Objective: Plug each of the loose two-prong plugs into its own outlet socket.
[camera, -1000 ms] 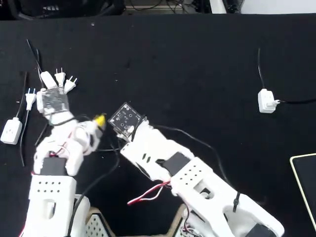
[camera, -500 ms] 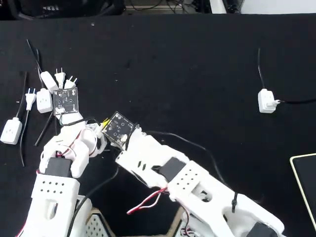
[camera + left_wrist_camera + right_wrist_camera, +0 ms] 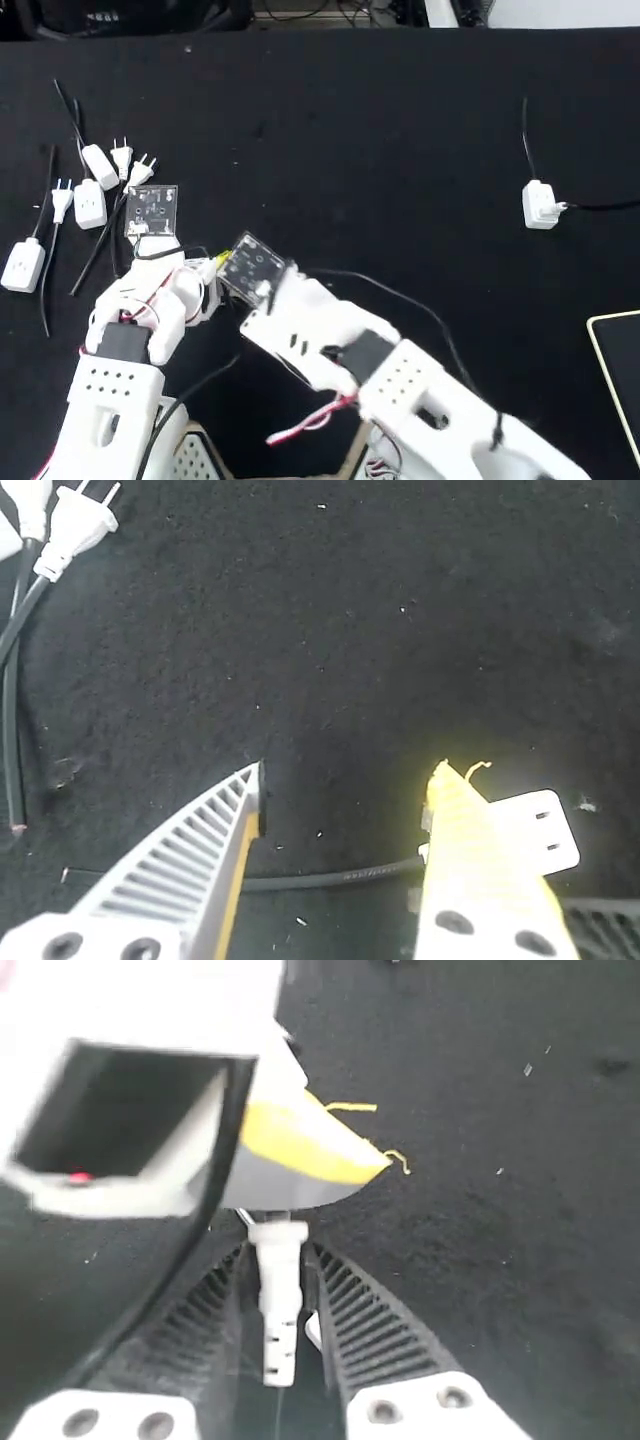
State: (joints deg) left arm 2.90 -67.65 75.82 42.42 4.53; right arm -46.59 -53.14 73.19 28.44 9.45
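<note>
Crowded grip
My right pincer (image 3: 275,1257) pinches the plug (image 3: 277,1310); my left pincer (image 3: 347,772) (spread wide) could knock it askew.

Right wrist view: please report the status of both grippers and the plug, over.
Right gripper shut on white plastic plug. Left gripper open, empty, close beside it. Black cable crosses the table beneath it.

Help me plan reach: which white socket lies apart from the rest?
The socket alone at the right; most of the others cluster far left by the loose plugs.
</note>
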